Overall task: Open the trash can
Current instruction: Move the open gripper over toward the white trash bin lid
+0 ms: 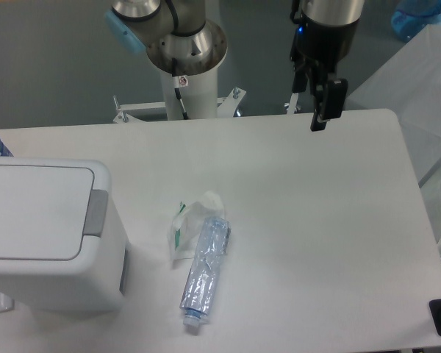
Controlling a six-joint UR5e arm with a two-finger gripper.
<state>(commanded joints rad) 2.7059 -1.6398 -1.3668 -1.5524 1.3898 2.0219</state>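
Observation:
The trash can (66, 283) is a large white boxy bin at the table's front left. Its flat white lid (33, 213) lies shut. The grey push tab (97, 213) sits on the lid's right edge. My gripper (314, 110) hangs at the table's far edge, to the right of centre, well away from the bin. Its dark fingers (328, 99) point down with a gap between them and hold nothing.
A crushed clear plastic bottle (204, 268) lies right of the bin, with a crumpled clear wrapper (185, 226) touching its upper end. The arm's base column (185, 70) stands behind the table (316, 220). White plastic sheeting (426, 88) hangs at the right.

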